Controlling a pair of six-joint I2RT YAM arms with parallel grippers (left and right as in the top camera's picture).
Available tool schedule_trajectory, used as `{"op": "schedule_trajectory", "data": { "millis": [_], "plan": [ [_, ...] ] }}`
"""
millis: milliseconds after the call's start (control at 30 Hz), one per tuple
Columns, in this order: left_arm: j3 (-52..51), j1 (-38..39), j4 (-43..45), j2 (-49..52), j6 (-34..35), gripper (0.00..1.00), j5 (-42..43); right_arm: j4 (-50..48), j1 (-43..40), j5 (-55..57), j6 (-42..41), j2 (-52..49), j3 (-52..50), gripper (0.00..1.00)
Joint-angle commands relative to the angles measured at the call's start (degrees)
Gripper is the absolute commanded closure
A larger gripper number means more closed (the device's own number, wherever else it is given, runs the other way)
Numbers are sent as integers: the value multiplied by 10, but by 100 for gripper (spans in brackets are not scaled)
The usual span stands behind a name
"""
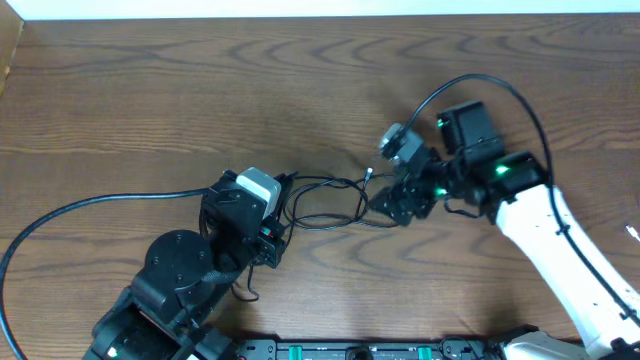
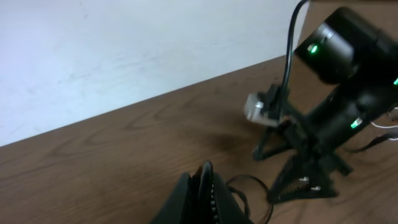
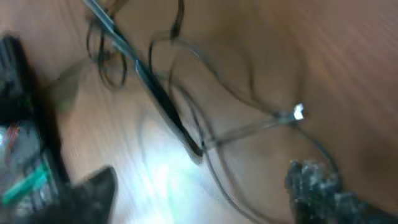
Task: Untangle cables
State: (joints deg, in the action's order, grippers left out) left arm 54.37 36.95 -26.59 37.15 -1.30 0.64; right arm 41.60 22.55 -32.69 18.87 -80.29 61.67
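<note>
Left gripper (image 2: 204, 173): clenching, its fingers pressing together; whether a cord is pinched between them I cannot tell.
Right gripper (image 1: 388, 206): hanging released, its fingers spreading wide well above the wood.
Cables (image 1: 330, 181): thin dark loops lying on the desk between the two grippers and reaching up to the left one; a small bright plug end (image 3: 298, 112) is lying near the right gripper.
Desk (image 1: 200, 90): brown wood grain, carrying the cords.
</note>
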Motion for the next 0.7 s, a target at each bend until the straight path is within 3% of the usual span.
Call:
{"op": "schedule_trajectory", "data": {
  "millis": [0,233,267,333,367,533,667],
  "plan": [
    [5,-2,11,-2,12,92,44,-50,26,-9,13,-7,-33,28],
    [5,-2,38,-2,31,92,91,-94,38,-9,-18,-23,-48,61],
    [5,-2,42,-2,32,92,96,-98,38,-8,-22,-26,-48,68],
    [5,-2,44,-2,36,92,99,-103,38,-6,-26,-35,-48,95],
    [5,-2,44,-2,36,92,99,-104,38,-6,-26,-37,-48,99],
    [5,-2,39,-2,36,92,99,-108,38,47,-59,-40,-48,99],
    [5,-2,26,-2,35,92,99,-107,30,215,-166,-40,-47,99]
  ]
}}
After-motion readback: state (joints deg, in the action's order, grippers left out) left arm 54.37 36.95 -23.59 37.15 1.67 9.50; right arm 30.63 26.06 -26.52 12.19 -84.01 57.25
